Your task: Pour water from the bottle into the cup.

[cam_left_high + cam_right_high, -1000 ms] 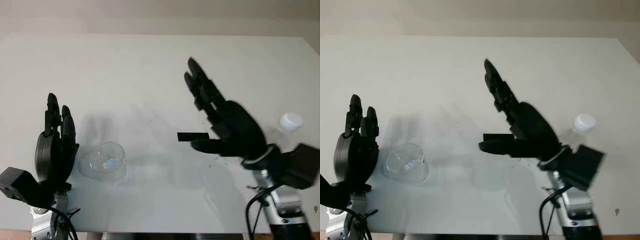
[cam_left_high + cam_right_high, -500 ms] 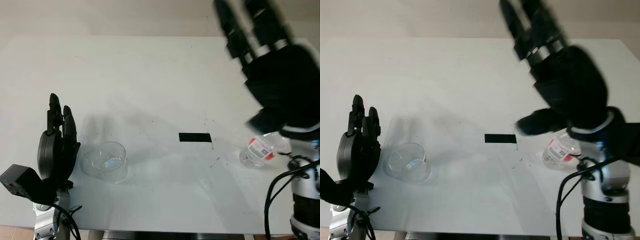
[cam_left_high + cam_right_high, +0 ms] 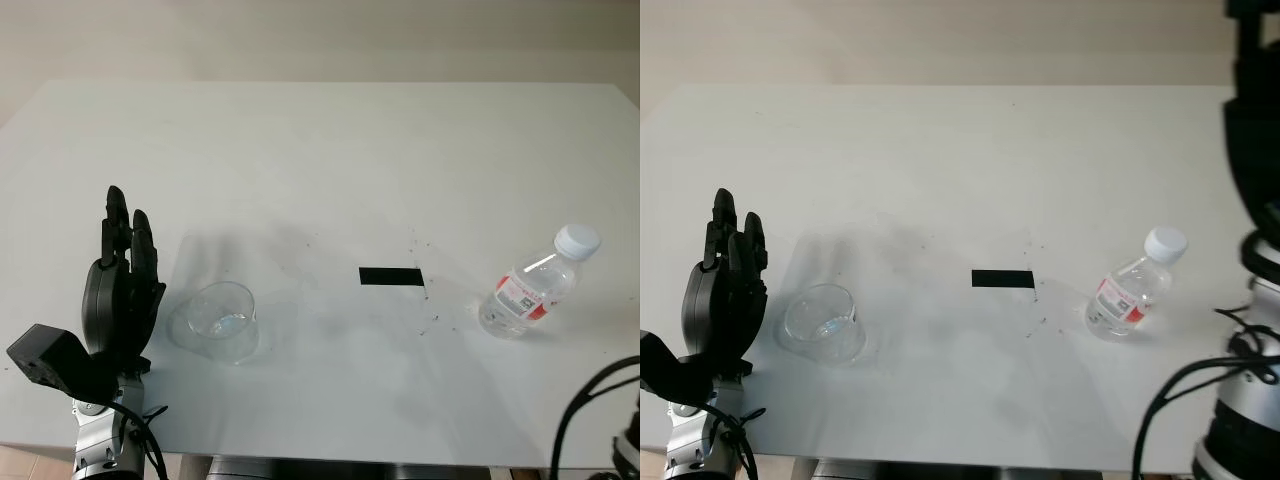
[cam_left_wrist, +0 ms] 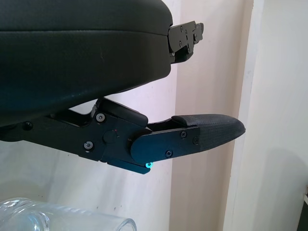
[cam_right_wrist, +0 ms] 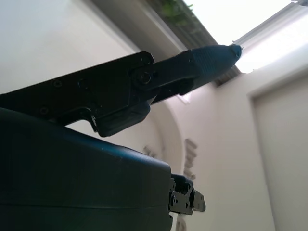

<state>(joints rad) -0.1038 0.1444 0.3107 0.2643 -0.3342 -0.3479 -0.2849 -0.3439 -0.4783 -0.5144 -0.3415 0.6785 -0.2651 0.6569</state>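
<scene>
A clear plastic bottle point(image 3: 522, 297) with a white cap and a red label stands on the white table point(image 3: 330, 150) at the right, and no hand touches it. A clear empty cup point(image 3: 215, 322) sits at the left. My left hand point(image 3: 122, 240) is held upright just left of the cup, open, with nothing in it. In the left wrist view the cup's rim point(image 4: 72, 220) shows below that hand's fingers point(image 4: 207, 132). My right hand point(image 3: 1255, 120) is raised high at the right edge, above and beyond the bottle, open and empty. Its fingers point(image 5: 192, 65) point toward the wall and ceiling.
A black tape strip point(image 3: 390, 275) lies on the table between cup and bottle. Small dark specks dot the surface near it. The table's front edge point(image 3: 330, 460) runs close to the arms.
My right hand has swung up and to the right, from low over the table's middle to high at the right edge, uncovering the bottle. The left hand, cup and bottle have stayed put.
</scene>
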